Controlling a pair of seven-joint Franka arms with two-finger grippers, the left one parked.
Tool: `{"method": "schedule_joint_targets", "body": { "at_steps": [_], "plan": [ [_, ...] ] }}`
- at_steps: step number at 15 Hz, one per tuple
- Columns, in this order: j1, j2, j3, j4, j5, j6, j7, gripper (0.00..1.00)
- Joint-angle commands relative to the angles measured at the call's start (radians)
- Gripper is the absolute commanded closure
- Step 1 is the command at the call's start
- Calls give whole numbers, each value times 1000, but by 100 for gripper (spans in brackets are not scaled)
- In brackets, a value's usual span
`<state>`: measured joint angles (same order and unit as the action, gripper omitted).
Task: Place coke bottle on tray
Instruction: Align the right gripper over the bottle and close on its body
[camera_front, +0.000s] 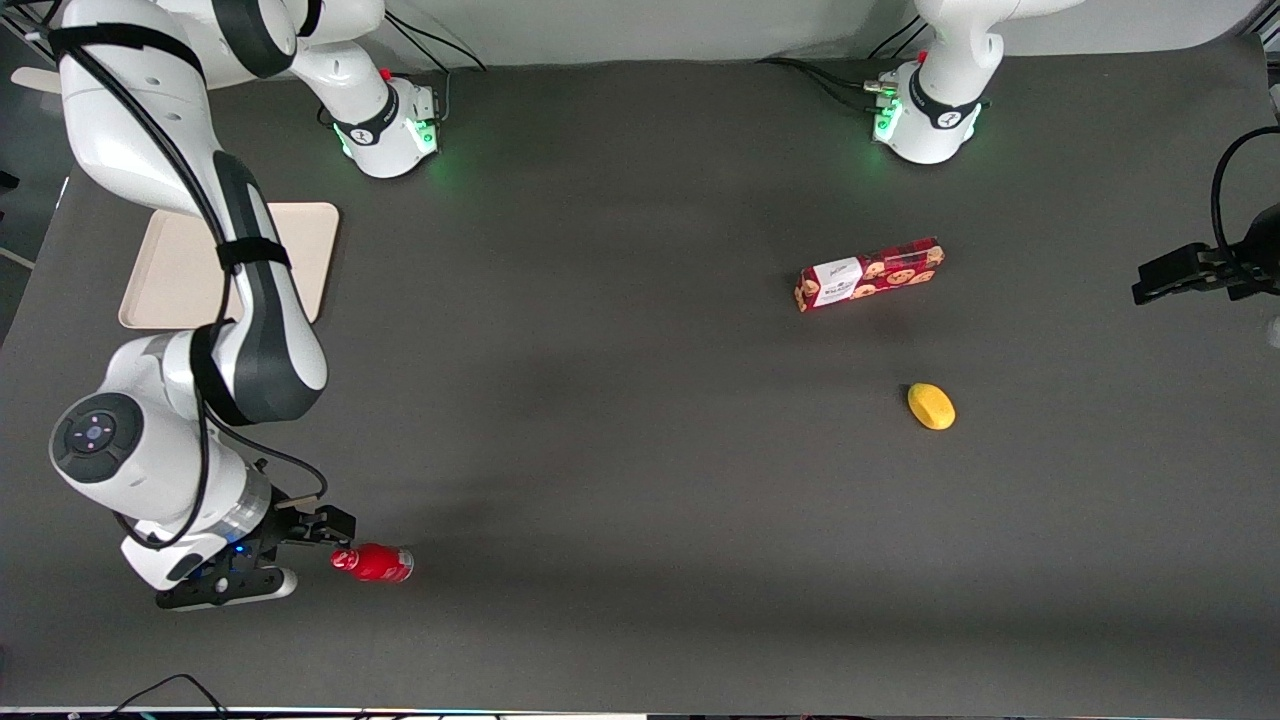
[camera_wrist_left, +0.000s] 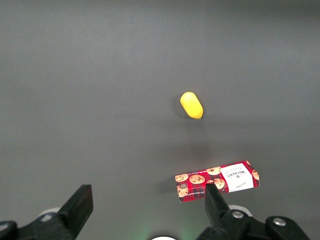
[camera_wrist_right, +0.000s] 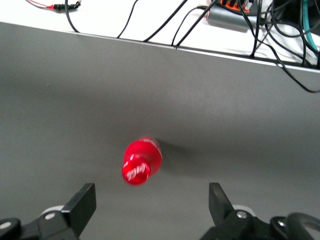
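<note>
On my screen I see a dark grey table (camera_front: 620, 450). Toward the parked arm's end of it lies a red cookie box (camera_front: 870, 273), flat on its long side, with a white label near one end and pictures of cookies on the rest. A small yellow fruit (camera_front: 931, 406), maybe a lemon, lies near the box but apart from it, nearer to the front camera. Both stand alone on the bare table. In the right wrist view I see black cables (camera_wrist_right: 280, 30) on a white surface at the table's edge.
</note>
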<state>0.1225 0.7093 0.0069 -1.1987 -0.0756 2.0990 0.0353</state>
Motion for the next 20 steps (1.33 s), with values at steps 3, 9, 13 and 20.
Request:
{"method": "schedule_joint_targets", "body": {
  "at_steps": [3,9,13,20],
  "plan": [
    [8,67,1,44,-13,96,24,0],
    [9,104,2,42,-7,139,51,13],
    [17,102,2,39,-7,138,95,18],
    [19,98,4,33,-10,138,109,45]
  ]
}}
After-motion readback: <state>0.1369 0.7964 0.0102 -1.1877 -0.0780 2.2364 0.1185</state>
